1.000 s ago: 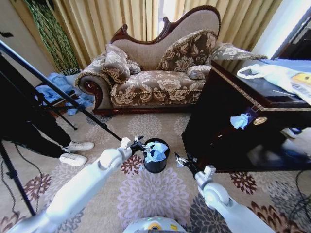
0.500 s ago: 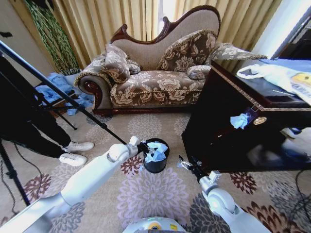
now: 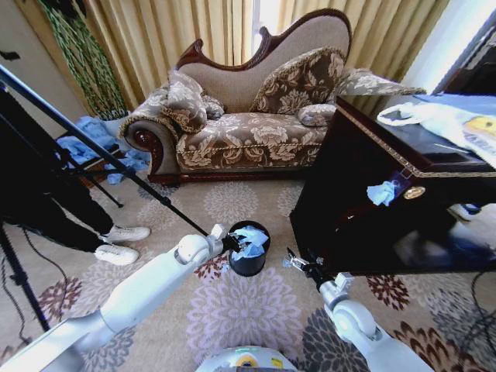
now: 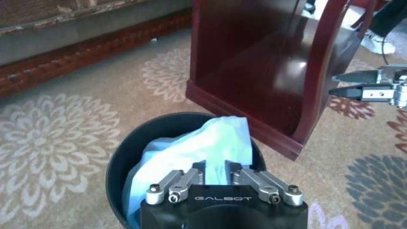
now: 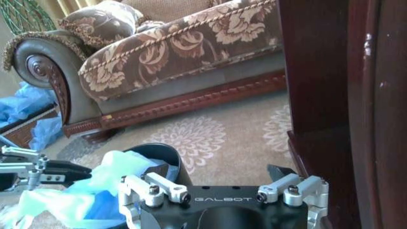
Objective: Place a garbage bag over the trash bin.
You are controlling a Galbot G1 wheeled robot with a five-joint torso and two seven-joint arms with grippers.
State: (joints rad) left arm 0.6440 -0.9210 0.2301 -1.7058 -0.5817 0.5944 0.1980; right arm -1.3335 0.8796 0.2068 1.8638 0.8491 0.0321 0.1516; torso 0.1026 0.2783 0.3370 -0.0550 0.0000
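The thin, crinkly pale-blue plastic garbage bag (image 3: pixel 249 239) is bunched inside the small smooth black round trash bin (image 3: pixel 249 262) on the floral carpet (image 3: pixel 232 310). Its film is pinched by the left gripper (image 4: pixel 216 174). The right gripper (image 3: pixel 298 263), fingers spread wide, is held beside the bin.

Crumpled pale-blue garbage bag (image 3: pixel 249 239) bunched inside upright black trash bin (image 3: pixel 248 263).

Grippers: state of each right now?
Left gripper: shut on the bag in the bin.
Right gripper: open, empty.
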